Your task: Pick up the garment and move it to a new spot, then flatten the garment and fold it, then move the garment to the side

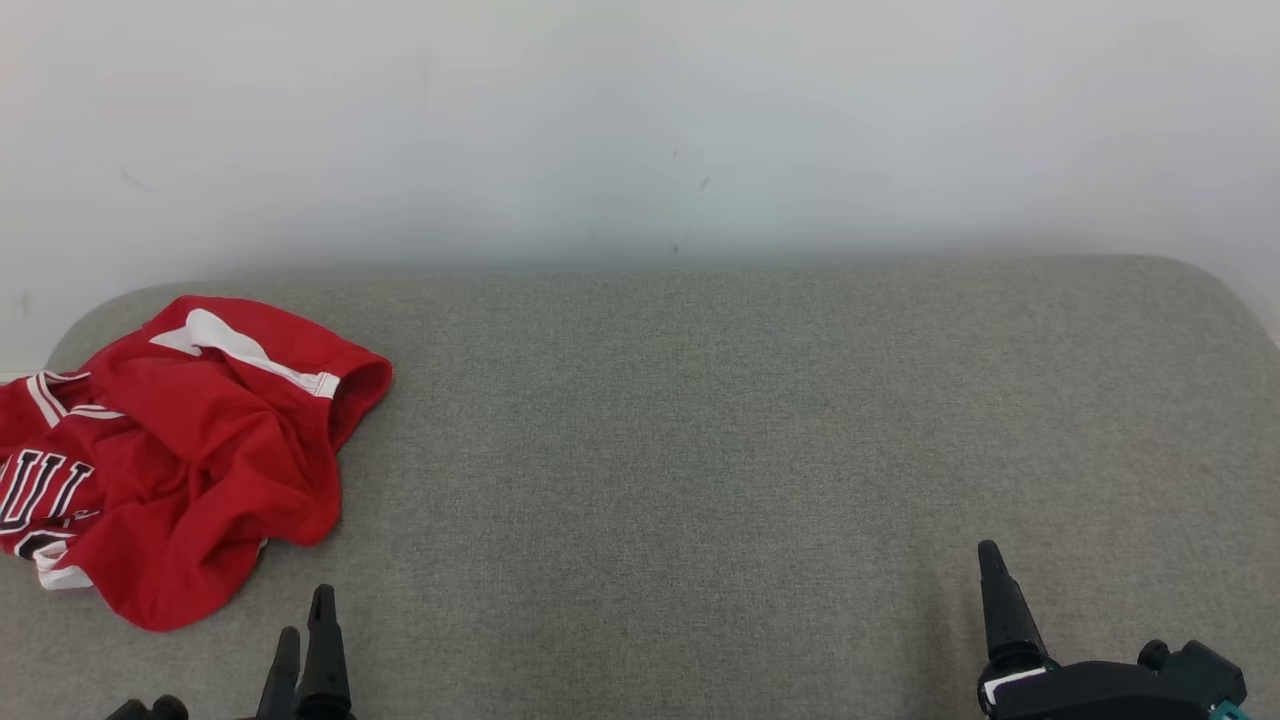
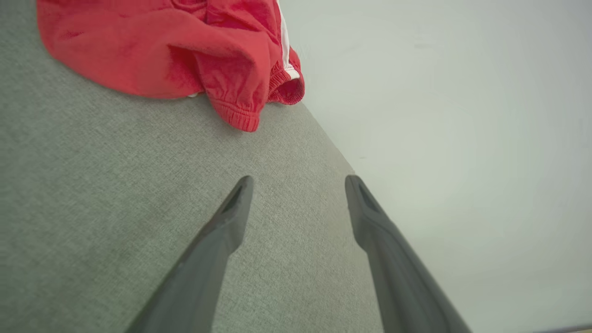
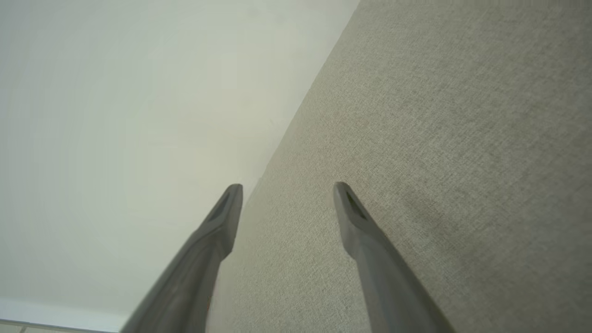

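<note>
The garment (image 1: 190, 450) is a red jersey with white trim and dark lettering, lying crumpled at the far left of the grey cushion (image 1: 700, 450). Part of it runs off the left edge of the head view. My left gripper (image 1: 305, 625) is low at the bottom left, a little in front of and to the right of the garment, open and holding nothing. In the left wrist view the garment (image 2: 185, 51) lies beyond the spread left gripper (image 2: 299, 182), apart from it. My right gripper (image 1: 990, 560) stands at the lower right, and the right wrist view shows the right gripper (image 3: 287, 189) open over bare fabric.
A pale wall (image 1: 640, 120) rises right behind the cushion's back edge. The cushion's rounded corners show at the far left and far right. Grey fabric stretches from the garment across to the right side.
</note>
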You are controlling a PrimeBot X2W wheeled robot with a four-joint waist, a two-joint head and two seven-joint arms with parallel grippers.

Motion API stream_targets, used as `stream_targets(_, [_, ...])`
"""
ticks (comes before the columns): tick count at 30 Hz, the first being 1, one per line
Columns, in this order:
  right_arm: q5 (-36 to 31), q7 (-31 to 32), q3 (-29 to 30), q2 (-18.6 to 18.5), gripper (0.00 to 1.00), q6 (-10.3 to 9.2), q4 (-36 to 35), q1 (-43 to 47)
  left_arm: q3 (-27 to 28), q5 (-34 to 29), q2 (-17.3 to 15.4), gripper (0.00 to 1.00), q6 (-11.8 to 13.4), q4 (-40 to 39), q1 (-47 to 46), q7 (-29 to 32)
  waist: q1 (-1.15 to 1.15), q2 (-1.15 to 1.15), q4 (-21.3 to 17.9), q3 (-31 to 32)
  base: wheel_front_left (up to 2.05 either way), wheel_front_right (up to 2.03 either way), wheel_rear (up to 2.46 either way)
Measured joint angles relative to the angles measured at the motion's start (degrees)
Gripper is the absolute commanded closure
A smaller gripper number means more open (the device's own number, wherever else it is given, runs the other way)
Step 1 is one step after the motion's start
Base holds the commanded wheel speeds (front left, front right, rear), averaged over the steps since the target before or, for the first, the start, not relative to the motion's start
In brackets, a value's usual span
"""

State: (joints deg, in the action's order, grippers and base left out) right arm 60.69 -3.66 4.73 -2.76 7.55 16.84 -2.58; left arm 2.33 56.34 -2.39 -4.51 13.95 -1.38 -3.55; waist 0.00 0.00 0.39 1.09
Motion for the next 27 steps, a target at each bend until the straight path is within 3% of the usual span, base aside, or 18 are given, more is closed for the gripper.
stream_targets(12, [-16.81, -2.19, -0.22, 0.0, 0.0, 0.0, -0.96, 0.24, -1.41, -14.54, -0.05, 0.0, 1.76, -1.72, 0.57, -2.24, 0.0, 0.0, -0.09, -0.05, 0.0, 0.0, 0.0])
stream_targets(27, [-29.78, -4.54, 0.93, -0.02, 0.0, 0.0, -0.24, 0.48, -4.12, -27.54, -1.12, 0.0, 3.07, -2.71, 0.98, -4.56, 0.0, 0.0, 0.06, 0.0, 0.0, 0.0, 0.0])
